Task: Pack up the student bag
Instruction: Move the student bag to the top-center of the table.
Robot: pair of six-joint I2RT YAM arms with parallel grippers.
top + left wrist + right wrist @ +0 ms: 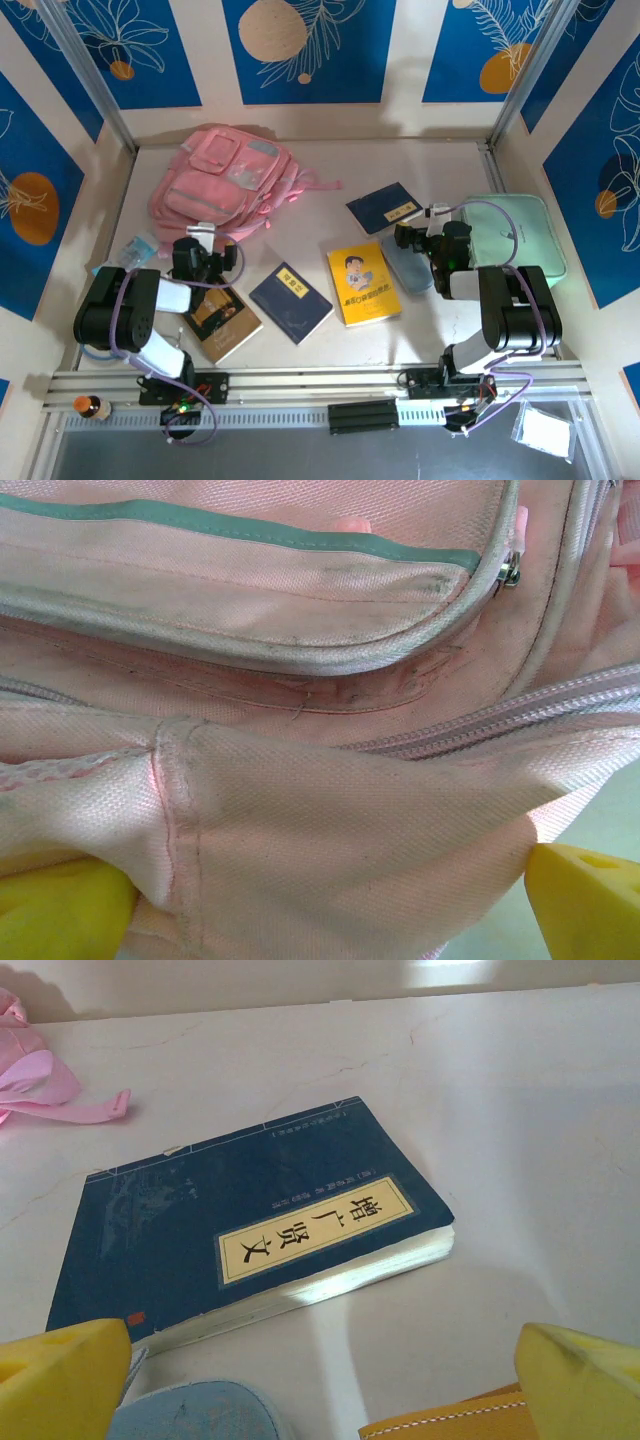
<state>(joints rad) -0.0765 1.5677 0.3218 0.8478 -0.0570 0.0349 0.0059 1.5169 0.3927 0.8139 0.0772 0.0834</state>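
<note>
At the left, the pink bag [225,185] lies flat at the back of the table [400,160], and our left claw [205,248] stands wide open at its near edge, pink cloth between the yellow fingertips [60,915]. We see a brown book [222,318], a blue book [291,302] and a yellow book [362,284] mid-table. Our right claw [408,238], equally wide open and empty, faces a second blue book [250,1220].

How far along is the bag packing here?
Done: nothing looks packed; the yellow book, brown book and near blue book lie on the table. In hand: left end effector open at the student bag, right end effector open over the far blue book. Left: opening the bag, loading everything.
</note>
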